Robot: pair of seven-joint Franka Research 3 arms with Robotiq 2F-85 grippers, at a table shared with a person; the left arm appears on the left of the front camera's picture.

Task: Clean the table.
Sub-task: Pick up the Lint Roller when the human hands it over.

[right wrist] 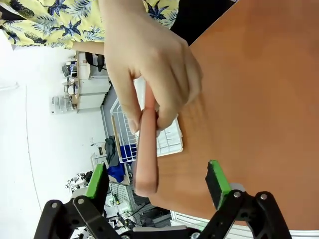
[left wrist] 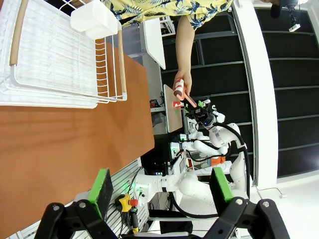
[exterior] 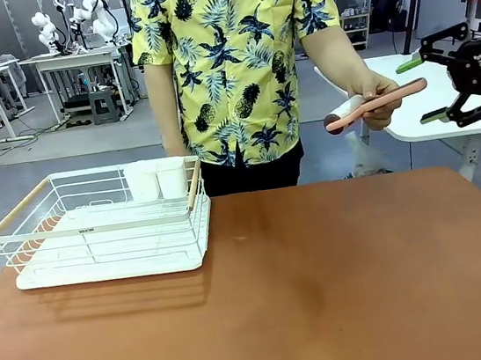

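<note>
The table [exterior: 326, 293] filled the lower half of the front view, its reddish-brown top bare across the middle and right. At its left, near the far edge, sat a white wire rack [exterior: 98, 243] on a white tray, with a wooden handle at each end and two white cups [exterior: 157, 178] standing side by side in its far right corner. A person in a yellow leaf-print shirt stood at the far side, top centre of the frame. Their hand [exterior: 374, 94], at the upper right, was closed round a roller [exterior: 364, 109] — fingers wrapped over its middle, the pale roll end poking out to the left, the pink handle pointing right and slightly up. The right gripper [exterior: 421, 90] hung in the air at the right edge, in front of the white table [exterior: 411, 129] behind, its jaws spread wide. The handle's tip lay in the gap between the green pads, and no pad could be seen touching it. In the right wrist view the handle ran down the middle of the frame from the hand to between the two fingers, with clear space on either side. The left gripper [left wrist: 160, 188] showed along the bottom of the left wrist view — jaws also spread wide, nothing between them. The table lay at the left of that frame, the rack at its upper left, and the hand with the roller far off near the centre.
</note>
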